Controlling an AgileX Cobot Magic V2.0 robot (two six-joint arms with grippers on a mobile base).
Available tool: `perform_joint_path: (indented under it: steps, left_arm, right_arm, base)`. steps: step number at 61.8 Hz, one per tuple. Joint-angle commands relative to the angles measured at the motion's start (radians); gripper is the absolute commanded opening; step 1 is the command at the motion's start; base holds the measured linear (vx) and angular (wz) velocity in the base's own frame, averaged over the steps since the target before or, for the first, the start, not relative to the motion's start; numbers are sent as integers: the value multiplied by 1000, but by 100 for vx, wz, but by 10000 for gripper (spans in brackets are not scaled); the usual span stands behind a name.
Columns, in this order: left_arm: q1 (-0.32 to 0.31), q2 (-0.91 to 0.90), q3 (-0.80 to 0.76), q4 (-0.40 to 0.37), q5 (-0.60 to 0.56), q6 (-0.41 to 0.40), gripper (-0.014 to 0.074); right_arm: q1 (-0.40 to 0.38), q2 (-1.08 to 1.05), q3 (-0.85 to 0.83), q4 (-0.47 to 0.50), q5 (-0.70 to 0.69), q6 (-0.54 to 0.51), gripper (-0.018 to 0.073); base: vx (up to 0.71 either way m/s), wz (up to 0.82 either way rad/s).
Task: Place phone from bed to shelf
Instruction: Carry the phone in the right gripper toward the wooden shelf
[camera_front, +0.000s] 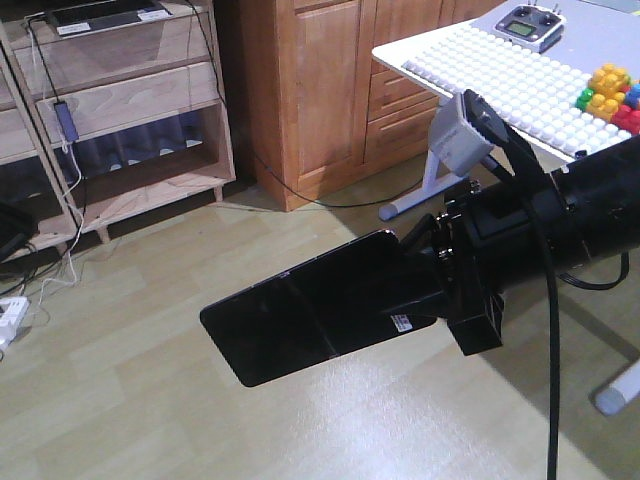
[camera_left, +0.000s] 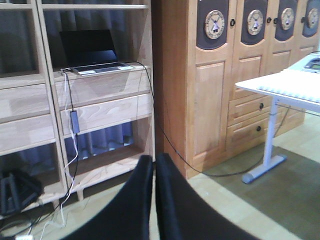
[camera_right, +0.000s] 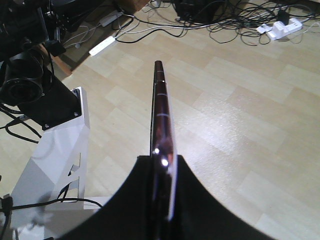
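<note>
Jaws of the right gripper (camera_front: 405, 292) pinch one short end of the phone (camera_front: 300, 320) across its flat faces, so most of its length juts out unsupported over the wooden floor (camera_front: 150, 420). On the left gripper (camera_left: 154, 162) they are pressed nearly together with nothing between them. The shelf (camera_front: 140, 95) stands well apart, across the floor.

My worry is the hold: glossy glass gripped at one end may pivot or slide out under a jolt, and a drop would land on hard boards. At the shelf, the projecting end would arrive first and could knock a board edge. The dangling cables (camera_left: 75, 150) could snag it, and the laptop (camera_left: 92, 50) fills one ledge, so a free compartment must be chosen.

Writing is scarce. A small white sticker (camera_front: 403, 322) sits on the phone beside the jaws, its print too small to read. No brand shows on phone or laptop. Cabinet doors (camera_left: 215, 75) carry round windmill medallions (camera_left: 215, 24), without legible words.
</note>
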Motion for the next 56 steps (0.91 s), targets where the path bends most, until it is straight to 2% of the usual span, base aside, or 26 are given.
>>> perform_joint_path:
  steps: [1, 56]
  left_arm:
    - [-5, -7, -25, -10, -72, -9, 1]
    - [-5, -7, -25, -10, -72, -9, 1]
  right_arm:
    - [-3, -33, -23, 76, 63, -3, -2]
    - [-3, -33, -23, 76, 62, -3, -2]
  base:
    - [48, 3]
    - [48, 10]
